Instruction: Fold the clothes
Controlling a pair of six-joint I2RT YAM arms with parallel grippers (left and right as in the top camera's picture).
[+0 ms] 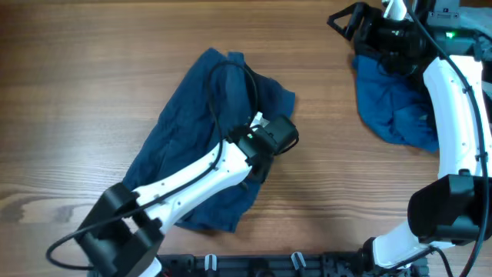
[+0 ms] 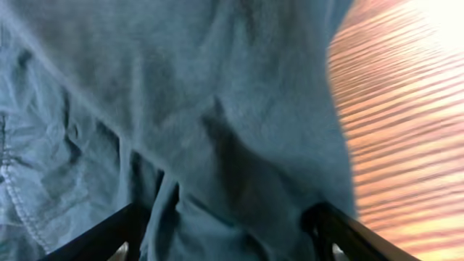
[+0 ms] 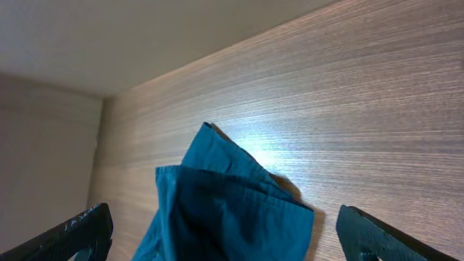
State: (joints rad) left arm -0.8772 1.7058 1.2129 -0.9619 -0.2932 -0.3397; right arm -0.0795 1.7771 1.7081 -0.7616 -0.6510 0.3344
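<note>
A dark blue garment (image 1: 201, 127) lies crumpled on the wooden table, left of centre. My left gripper (image 1: 278, 135) sits at its right edge. In the left wrist view its jaws (image 2: 228, 243) are wide open with a bunched fold of the blue cloth (image 2: 217, 109) between them. A second blue garment (image 1: 390, 104) lies heaped at the right. My right gripper (image 1: 344, 21) is above that garment's far left corner. In the right wrist view its jaws (image 3: 225, 232) are open, with a folded corner of the cloth (image 3: 225, 206) between them.
The wooden table (image 1: 92, 69) spreads around both garments. The right arm's white link (image 1: 457, 108) crosses above the right garment. A black cable (image 1: 223, 85) loops over the left garment. The table's far edge and a wall show in the right wrist view (image 3: 109, 43).
</note>
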